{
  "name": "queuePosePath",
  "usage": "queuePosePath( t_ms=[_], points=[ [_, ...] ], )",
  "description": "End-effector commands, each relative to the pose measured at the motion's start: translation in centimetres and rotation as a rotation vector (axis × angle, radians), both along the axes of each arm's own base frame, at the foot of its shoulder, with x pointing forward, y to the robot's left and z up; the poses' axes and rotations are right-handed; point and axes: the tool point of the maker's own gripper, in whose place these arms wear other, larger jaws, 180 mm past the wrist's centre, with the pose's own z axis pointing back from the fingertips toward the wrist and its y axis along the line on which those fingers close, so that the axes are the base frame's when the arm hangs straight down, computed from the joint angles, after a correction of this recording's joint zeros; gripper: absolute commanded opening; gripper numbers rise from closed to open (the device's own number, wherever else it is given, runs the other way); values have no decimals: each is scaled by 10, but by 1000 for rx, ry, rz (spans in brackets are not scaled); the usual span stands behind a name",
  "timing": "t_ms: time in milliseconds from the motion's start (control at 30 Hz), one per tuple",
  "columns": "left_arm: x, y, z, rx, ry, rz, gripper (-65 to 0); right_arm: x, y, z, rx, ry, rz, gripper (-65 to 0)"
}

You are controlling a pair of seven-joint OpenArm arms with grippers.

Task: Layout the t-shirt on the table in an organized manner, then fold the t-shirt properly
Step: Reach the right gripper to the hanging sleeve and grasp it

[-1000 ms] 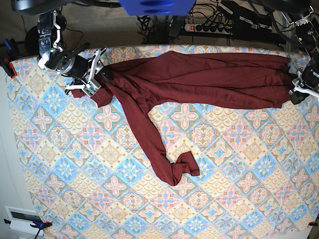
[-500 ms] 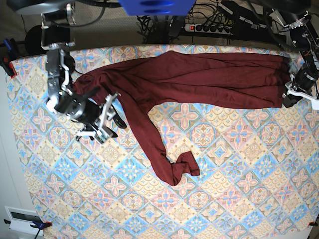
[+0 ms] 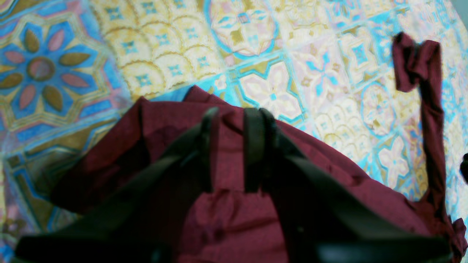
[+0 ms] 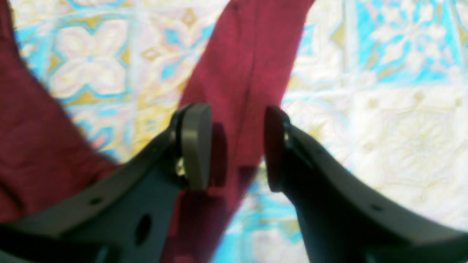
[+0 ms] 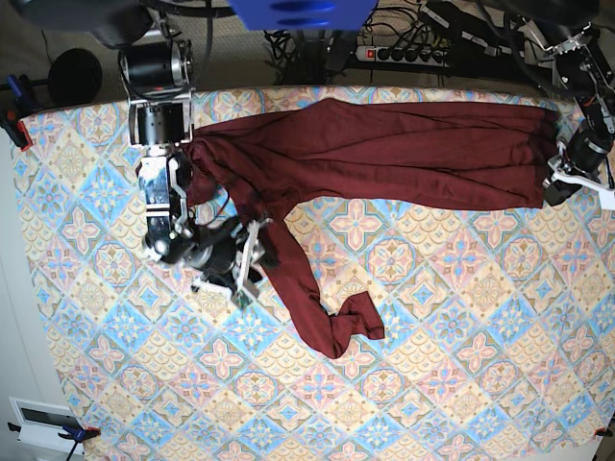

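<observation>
1. left gripper (image 3: 230, 146): jaws slightly parted above a bunched edge of the t-shirt (image 5: 384, 149) at the table's (image 5: 461, 384) side.
2. right gripper (image 4: 237, 146): jaws parted, straddling a narrow strip of shirt, nothing pinched.
3. t-shirt: stretched along the far edge, 1 twisted tail trailing toward centre.
4. advice: close low on the strip, then draw it outward.
</observation>
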Motion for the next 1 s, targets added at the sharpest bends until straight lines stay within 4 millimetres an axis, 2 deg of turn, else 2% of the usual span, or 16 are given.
queuePosePath(
  t_ms=[0,100,200,367,967],
  points=[
    [8,7,17,30,-48,-6,-538,18,14,22,43,-62,-4,-423],
    [8,7,17,30,-48,-6,-538,12,33,5,46,-19,10,-423],
    [8,7,17,28,-48,-5,-538,10,40,-6,52,-3,19,-423],
    [8,7,17,29,-50,-5,-538,32,44,8,87,-38,16,-423],
    [10,7,19,29,-56,-5,-538,32,45,2,105,-22,13,-423]
  ],
)
